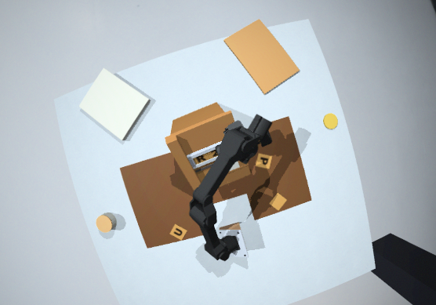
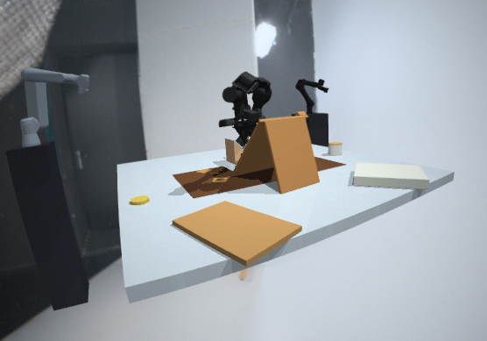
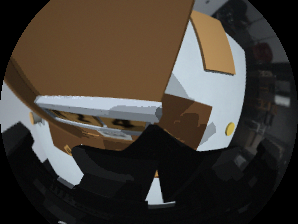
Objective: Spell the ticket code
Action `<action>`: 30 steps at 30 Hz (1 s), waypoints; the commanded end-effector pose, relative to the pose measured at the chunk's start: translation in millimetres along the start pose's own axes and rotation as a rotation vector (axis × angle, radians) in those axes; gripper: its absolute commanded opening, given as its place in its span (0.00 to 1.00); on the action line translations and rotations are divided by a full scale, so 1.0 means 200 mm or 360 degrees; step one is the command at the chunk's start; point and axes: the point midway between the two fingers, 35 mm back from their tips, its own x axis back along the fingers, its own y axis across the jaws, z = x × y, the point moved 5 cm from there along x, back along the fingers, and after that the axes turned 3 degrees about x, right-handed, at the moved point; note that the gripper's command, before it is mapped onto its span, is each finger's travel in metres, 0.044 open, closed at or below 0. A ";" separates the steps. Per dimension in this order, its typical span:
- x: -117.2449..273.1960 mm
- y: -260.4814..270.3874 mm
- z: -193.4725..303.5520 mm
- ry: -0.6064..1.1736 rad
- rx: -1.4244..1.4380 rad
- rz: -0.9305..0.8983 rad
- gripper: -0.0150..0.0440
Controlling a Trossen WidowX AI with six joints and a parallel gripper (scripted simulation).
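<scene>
The tilted wooden board (image 1: pixel 204 131) (image 2: pixel 292 154) (image 3: pixel 100 50) carries the pale rail (image 1: pixel 190 161) (image 3: pixel 100 101). A tile marked R (image 1: pixel 201 158) is at the rail's left end. A tile that looks like 2 (image 3: pixel 80 119) and one that looks like 4 (image 3: pixel 123 123) are to its right in the rail. A small ticket (image 3: pixel 115 134) is below the rail, its print unreadable. My gripper (image 3: pixel 152 128) is shut and empty, at the rail's right end; the arm hides its tips from above. A P tile (image 1: pixel 263 161) (image 2: pixel 220 180) and a U tile (image 1: pixel 178 231) lie on the mat.
The brown mat (image 1: pixel 149 197) also bears a tile with no visible letter (image 1: pixel 278 201). An orange panel (image 1: pixel 262 56) (image 2: pixel 236 230), a white block (image 1: pixel 114 104) (image 2: pixel 390 174), a yellow disc (image 1: pixel 330 121) (image 2: pixel 139 200) and an orange-topped cylinder (image 1: pixel 105 223) (image 2: pixel 335 148) stand around on the counter.
</scene>
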 end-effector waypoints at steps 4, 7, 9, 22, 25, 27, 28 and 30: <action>-0.01 0.00 -0.02 -0.0012 -0.0001 0.0005 0.25; -0.01 0.00 -0.02 -0.0012 -0.0001 0.0005 0.25; -0.01 0.00 -0.02 -0.0012 -0.0001 0.0005 0.25; 0.00 0.01 -0.01 -0.0011 -0.0001 0.0004 0.25; 0.00 0.02 0.00 -0.0011 -0.0002 0.0004 0.25; 0.00 0.02 0.00 -0.0011 -0.0002 0.0004 0.25; 0.00 0.03 0.00 -0.0011 -0.0002 0.0004 0.25; 0.00 0.03 0.00 -0.0011 -0.0002 0.0004 0.25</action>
